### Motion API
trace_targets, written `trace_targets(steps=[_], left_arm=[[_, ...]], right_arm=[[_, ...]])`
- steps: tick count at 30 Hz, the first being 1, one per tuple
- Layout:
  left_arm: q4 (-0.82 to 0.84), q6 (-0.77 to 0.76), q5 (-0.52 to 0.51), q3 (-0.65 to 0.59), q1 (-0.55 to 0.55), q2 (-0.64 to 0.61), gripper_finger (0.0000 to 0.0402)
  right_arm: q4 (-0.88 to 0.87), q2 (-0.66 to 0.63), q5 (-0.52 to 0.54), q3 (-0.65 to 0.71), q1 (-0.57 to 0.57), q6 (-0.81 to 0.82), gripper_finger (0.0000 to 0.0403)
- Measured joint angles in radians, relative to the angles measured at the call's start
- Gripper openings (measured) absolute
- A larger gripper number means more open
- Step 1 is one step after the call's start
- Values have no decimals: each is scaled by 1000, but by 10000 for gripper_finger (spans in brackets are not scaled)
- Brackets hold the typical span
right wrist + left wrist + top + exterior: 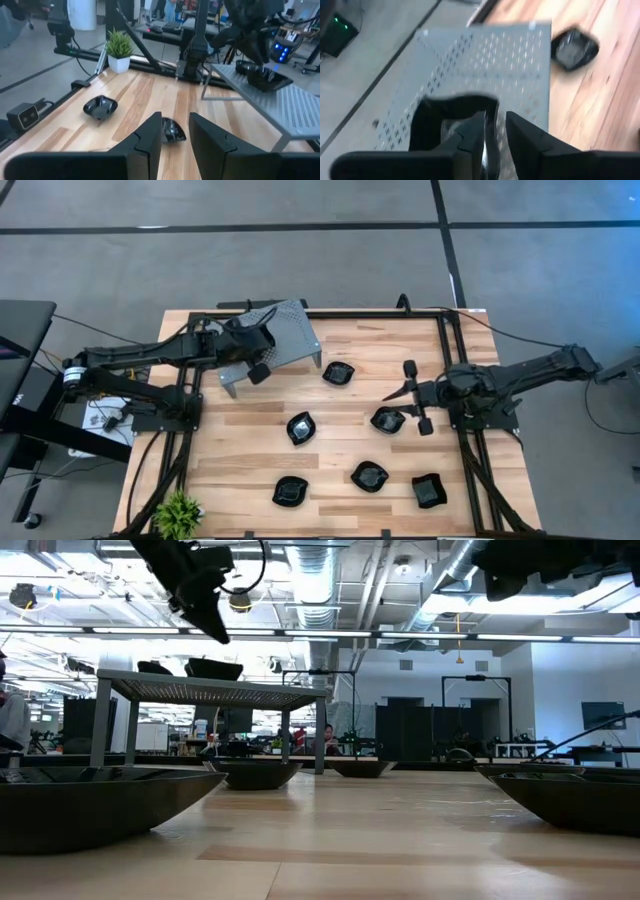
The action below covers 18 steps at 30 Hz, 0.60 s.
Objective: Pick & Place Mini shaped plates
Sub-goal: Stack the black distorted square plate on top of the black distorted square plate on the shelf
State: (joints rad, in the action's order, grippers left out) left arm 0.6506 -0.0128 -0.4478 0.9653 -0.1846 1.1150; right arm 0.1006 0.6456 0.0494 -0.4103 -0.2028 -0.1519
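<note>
Several mini shaped plates, small glossy black dishes, lie spread over the wooden table, among them one (338, 373) near the stand and one (388, 420) by the right arm. The grey perforated stand (290, 325) carries two more dishes (213, 668) (267, 77). My left gripper (265, 340) hovers just above the stand, its fingers slightly apart and open over a black dish (452, 112) lying on the perforated top. My right gripper (398, 394) is partly open and well above the table, with a dish (172, 131) seen past its fingertips, not gripped.
A small potted plant (178, 515) stands at the table's front left corner. A black rail frame (450, 360) runs along the table's back and right sides. Bare wood shows between the stand and the front row of dishes (291, 492).
</note>
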Motion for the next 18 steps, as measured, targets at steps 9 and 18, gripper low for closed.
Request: trace_targets(steps=[9,18], left_arm=[[-419,-15,239,1,175,13,87],[-615,-55,263,-72,410,143,78]], right_arm=[[87,105,1,0,1,-4,93],[144,207,4,-1,39,-12,93]])
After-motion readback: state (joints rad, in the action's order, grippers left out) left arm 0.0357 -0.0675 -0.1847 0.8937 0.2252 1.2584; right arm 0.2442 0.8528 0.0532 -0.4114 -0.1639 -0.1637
